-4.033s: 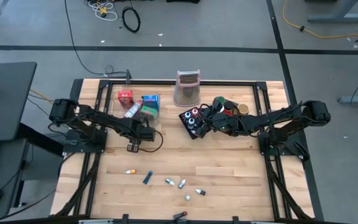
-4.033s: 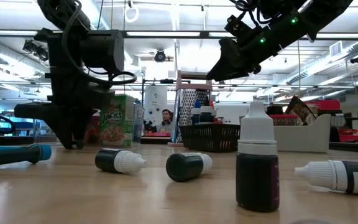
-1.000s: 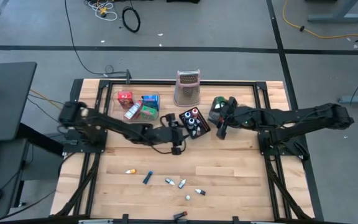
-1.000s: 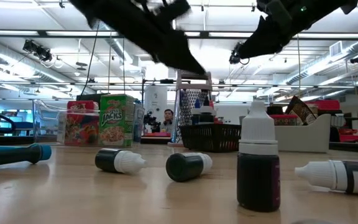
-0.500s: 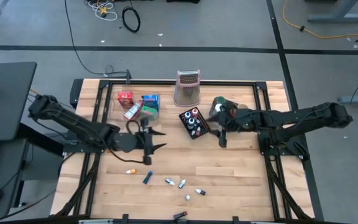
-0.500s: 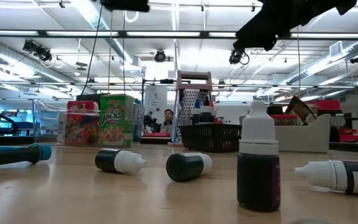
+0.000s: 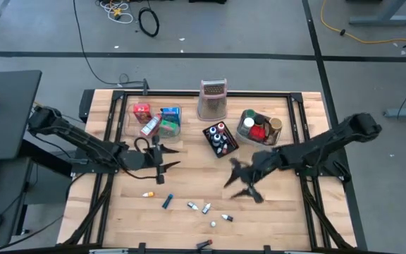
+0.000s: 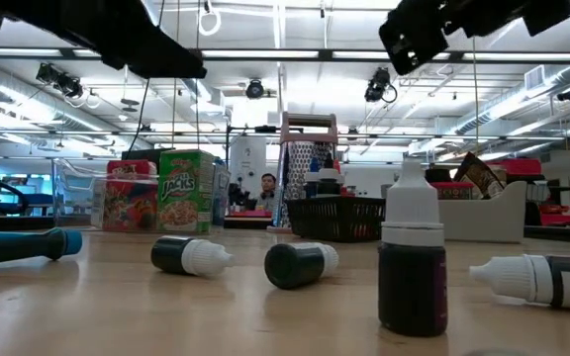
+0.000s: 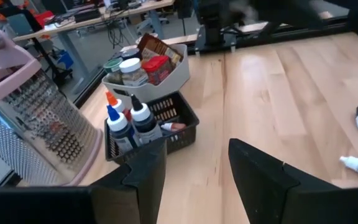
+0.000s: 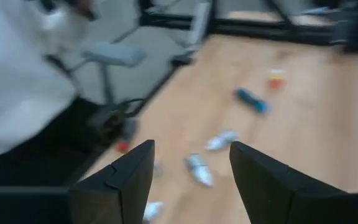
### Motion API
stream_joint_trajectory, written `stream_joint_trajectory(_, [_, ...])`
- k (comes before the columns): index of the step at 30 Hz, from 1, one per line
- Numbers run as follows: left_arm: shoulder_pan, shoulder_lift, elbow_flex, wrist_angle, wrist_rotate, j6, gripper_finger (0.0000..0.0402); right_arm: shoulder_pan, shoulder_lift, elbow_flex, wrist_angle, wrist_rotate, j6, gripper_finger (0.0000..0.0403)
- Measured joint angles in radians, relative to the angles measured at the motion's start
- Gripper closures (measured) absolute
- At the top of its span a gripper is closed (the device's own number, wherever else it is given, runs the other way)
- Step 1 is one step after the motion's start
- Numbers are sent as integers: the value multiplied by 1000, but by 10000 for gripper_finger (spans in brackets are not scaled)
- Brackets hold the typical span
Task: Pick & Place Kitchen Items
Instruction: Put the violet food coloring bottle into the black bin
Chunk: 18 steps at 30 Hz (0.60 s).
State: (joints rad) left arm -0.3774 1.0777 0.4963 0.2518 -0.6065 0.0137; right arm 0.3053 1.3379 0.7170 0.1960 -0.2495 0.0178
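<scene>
Several tiny vials [image 7: 206, 208] lie loose on the wooden table toward its near edge. Among them are a blue tube [image 7: 168, 202] and an orange-capped one [image 7: 147, 194]; one vial [image 8: 411, 262] stands upright. Packets stand in a clear tray [image 7: 157, 118], bottles in a black mesh basket [image 7: 219, 137], and cans in a grey bin [image 7: 258, 127]. My left gripper [image 7: 166, 158] hovers open and empty in front of the tray, facing the basket [image 9: 151, 124]. My right gripper [image 7: 232, 180] hovers open and empty mid-table, facing the vials [image 10: 194, 168].
A metal grater [image 7: 212, 99] stands at the far edge between tray and bin. Bare wood lies between the two grippers and along the table's right side. Black frame rails [image 7: 309, 204] run under the table's sides.
My left gripper has risen and turned to face the basket, staying open. My right gripper has swung from beside the grey bin toward the near edge and turned to face the loose vials, also staying open. No item has moved.
</scene>
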Motion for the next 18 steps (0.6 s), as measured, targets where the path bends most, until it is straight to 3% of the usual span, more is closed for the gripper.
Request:
stream_joint_trajectory(4, [4, 1, -2, 15, 7, -5, 218, 47, 132, 0, 177, -63, 0, 182])
stream_joint_trajectory(10, [4, 1, -2, 60, 48, 17, 218, 75, 318, 2, 462, -78, -5, 182])
stream_joint_trajectory(14, [4, 1, -2, 73, 82, -1, 218, 81, 433, 5, 635, -172, 34, 182])
stream_joint_trajectory(18, [4, 1, -2, 75, 120, -41, 218, 100, 523, 11, 748, -192, 68, 182])
